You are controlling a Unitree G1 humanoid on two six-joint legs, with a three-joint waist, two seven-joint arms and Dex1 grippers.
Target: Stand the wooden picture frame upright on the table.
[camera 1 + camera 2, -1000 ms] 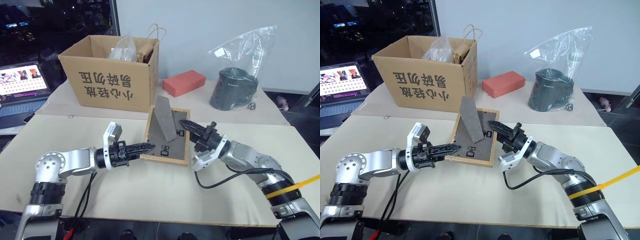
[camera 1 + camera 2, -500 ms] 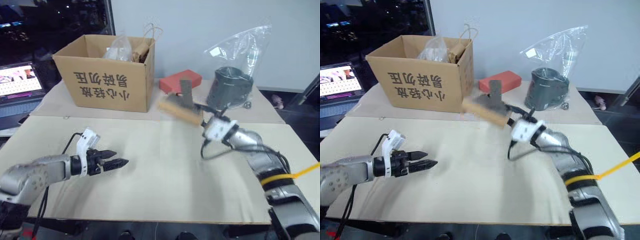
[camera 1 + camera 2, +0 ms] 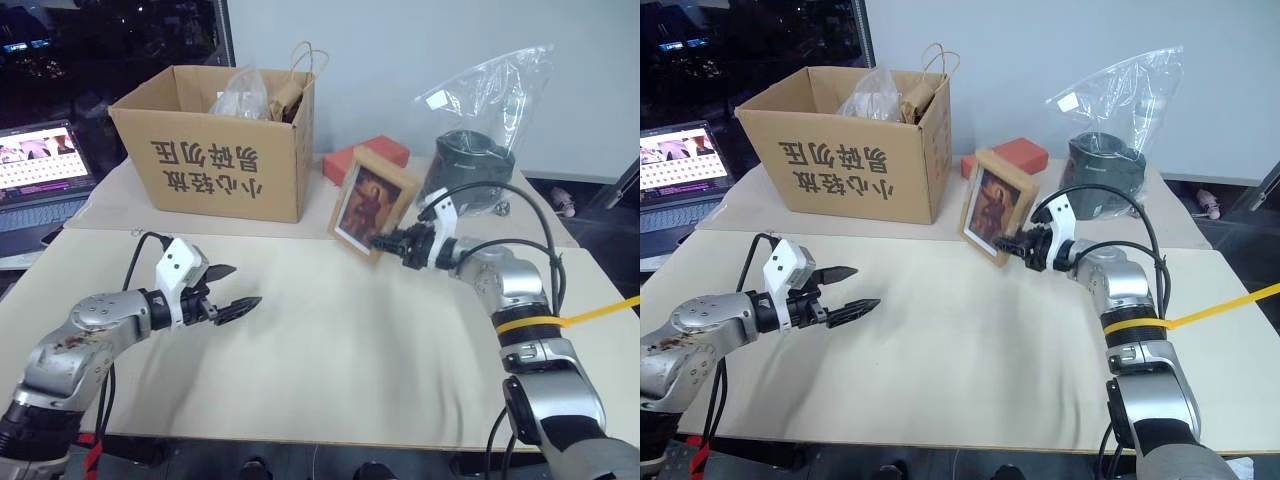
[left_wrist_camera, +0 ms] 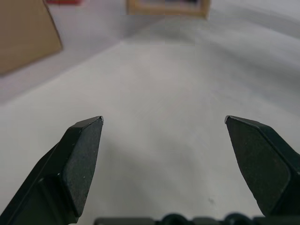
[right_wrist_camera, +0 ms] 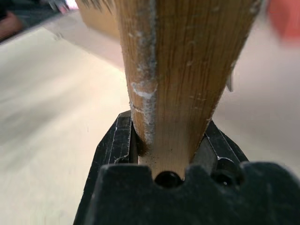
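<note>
Above the table (image 3: 330,340), in front of a box (image 3: 215,150) and red block (image 3: 385,150), the frame (image 3: 368,212) is held with its long axis near upright (slightly tilted), picture facing the robot, its lower corner pinched by the right gripper (image 3: 388,243), while the left gripper (image 3: 235,290) hovers apart, fingers spread.

hidden: wooden picture frame (image 3: 368,203) back, stand | cut off: laptop (image 3: 40,180)

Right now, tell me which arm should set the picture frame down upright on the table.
The right. Its claw already grips the picture frame by the edge, nearly upright, picture facing the robot, low over the table. The left claw is open and empty, well off to the side.
</note>
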